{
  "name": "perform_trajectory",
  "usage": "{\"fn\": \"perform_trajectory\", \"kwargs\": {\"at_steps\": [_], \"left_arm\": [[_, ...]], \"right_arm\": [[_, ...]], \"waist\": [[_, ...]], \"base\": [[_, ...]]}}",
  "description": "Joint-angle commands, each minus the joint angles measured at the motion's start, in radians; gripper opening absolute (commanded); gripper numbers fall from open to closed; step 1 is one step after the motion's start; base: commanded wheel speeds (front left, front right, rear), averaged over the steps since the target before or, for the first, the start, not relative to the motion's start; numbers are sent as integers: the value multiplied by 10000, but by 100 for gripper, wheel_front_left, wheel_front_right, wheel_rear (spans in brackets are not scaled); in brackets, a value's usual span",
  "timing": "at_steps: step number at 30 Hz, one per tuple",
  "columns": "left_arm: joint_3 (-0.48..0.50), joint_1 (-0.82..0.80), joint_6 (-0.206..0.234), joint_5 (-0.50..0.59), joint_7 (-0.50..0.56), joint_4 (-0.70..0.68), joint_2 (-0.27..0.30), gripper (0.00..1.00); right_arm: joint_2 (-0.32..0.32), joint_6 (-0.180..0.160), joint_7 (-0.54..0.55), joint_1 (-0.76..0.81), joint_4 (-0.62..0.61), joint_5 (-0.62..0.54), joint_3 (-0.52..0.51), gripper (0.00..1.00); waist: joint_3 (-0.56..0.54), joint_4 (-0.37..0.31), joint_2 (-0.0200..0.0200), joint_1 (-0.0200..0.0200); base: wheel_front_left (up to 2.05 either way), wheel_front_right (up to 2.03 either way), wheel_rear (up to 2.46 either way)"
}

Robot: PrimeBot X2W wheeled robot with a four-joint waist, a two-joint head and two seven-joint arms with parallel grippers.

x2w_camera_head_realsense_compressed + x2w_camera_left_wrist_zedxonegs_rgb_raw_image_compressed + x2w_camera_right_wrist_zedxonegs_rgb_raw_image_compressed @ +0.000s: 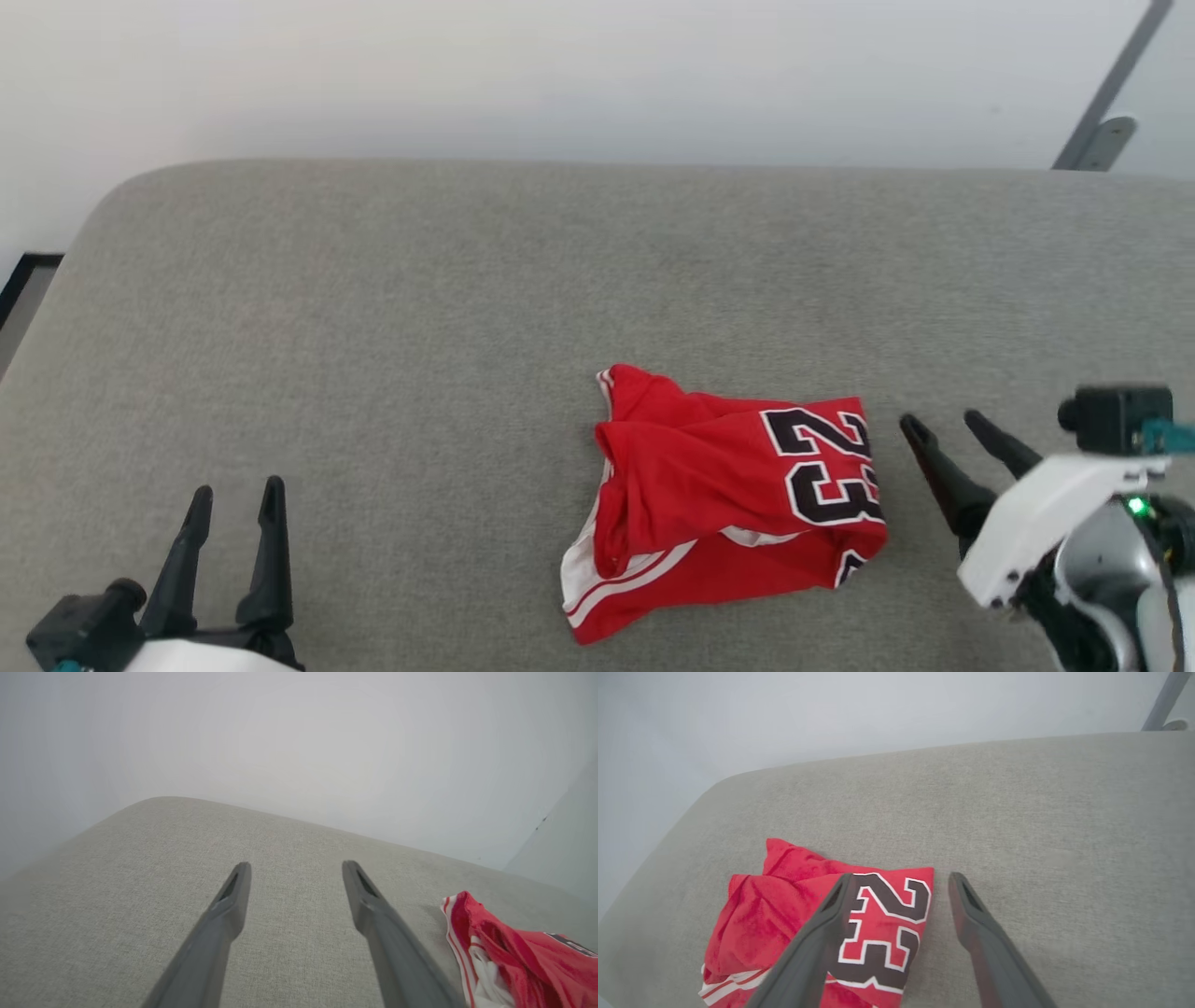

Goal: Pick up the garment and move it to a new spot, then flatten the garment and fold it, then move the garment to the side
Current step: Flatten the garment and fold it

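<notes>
The garment [724,495], a red shirt with white striped trim and a black "23", lies folded into a rough bundle on the grey cushion [420,308], right of centre. My right gripper [943,425] stands open just to the right of it, apart from the cloth. From the right wrist, the garment [780,914] lies under and left of the spread right gripper [899,879]. My left gripper [235,495] is open at the lower left, far from the shirt. The left wrist view has the left gripper [295,868] open over bare cushion, the garment [514,956] at its right edge.
The grey cushion has a rounded far-left corner [140,187] and ends at a pale wall [560,75]. A grey metal bar [1106,103] leans at the far right. Bare cushion lies left of and behind the shirt.
</notes>
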Motion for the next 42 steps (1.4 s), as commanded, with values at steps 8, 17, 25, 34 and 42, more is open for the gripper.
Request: {"fn": "perform_trajectory", "kwargs": {"at_steps": [8,17,25,34,42], "left_arm": [[341,769,-36,512,-44,-254,-29,100],[228,983,-36,809,-44,-192,5,100],[193,1125,-35,750,-44,-122,21,100],[153,1175,-36,921,-44,-166,-207,100],[-1,1072,-35,810,-44,-35,-290,100]], "right_arm": [[-480,0,-3843,861,549,-629,691,100],[-862,0,-6363,1015,1793,-991,927,100],[-898,0,-7467,1134,2618,-978,799,100],[-655,0,-7827,1355,2918,-920,630,100],[-545,0,-7871,1393,2846,-871,611,100]], "waist": [[-685,-527,-1,0],[-911,-597,-1,0],[-1036,-555,-1,0],[-1113,-508,-1,0],[-1106,-489,-1,0]], "base": [[0,0,0],[0,0,0],[0,0,0],[0,0,0],[0,0,0]]}}
